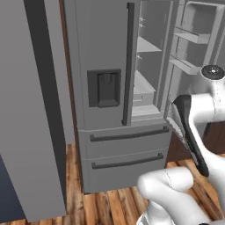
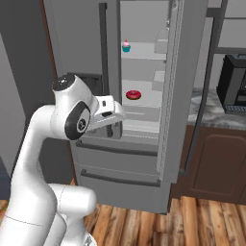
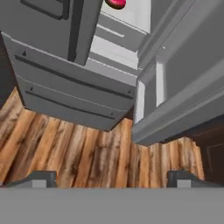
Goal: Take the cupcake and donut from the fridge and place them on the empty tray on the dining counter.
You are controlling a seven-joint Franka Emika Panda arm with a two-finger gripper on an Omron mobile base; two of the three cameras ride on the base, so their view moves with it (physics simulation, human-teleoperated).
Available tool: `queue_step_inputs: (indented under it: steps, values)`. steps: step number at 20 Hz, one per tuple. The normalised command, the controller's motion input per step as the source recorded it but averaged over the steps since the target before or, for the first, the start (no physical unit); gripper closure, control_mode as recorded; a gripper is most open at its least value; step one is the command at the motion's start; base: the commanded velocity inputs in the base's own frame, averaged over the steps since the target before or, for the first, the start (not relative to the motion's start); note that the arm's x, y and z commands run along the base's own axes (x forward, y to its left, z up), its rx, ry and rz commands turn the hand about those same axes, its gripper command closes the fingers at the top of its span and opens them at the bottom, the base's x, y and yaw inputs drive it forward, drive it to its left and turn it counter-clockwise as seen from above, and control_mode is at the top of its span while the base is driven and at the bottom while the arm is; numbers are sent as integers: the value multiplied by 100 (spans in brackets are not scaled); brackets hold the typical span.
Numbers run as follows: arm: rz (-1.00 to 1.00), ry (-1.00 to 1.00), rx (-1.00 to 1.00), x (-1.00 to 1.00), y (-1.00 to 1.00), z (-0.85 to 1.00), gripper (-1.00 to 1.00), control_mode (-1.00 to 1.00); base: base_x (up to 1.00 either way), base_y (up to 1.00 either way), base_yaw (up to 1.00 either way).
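From the left base view I see the fridge (image 1: 118, 110) with its right door swung wide so I can reach the shelves. From the right base view the cupcake (image 2: 126, 46) sits on an upper shelf, the donut (image 2: 133, 95) on a lower one. In the hand view my tool (image 3: 111, 177) is released, empty, well short of the donut (image 3: 116, 3)

matt grey metal on the fridge (image 2: 139, 158), dark matt handles — pale smooth shelves inside. glossy red-pink icing on the donut (image 2: 133, 95). wood-plank floor (image 3: 87, 153), grainy brown — the arm (image 2: 43, 158) smooth white plastic, slightly shiny.
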Motion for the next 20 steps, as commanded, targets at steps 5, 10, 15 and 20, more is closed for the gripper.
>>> queue_step_inputs:
  steps: [5,10,15,20]
  values:
    - [5,-84,19,11,42,47,-100,-100,0,0,0]
    - [-8,-67,1,30,91,32,-100,-100,0,0,0]
    - [-16,-31,0,73,80,24,-100,-100,0,0,0]
    - [-2,-17,9,77,41,28,-100,-100,0,0,0]
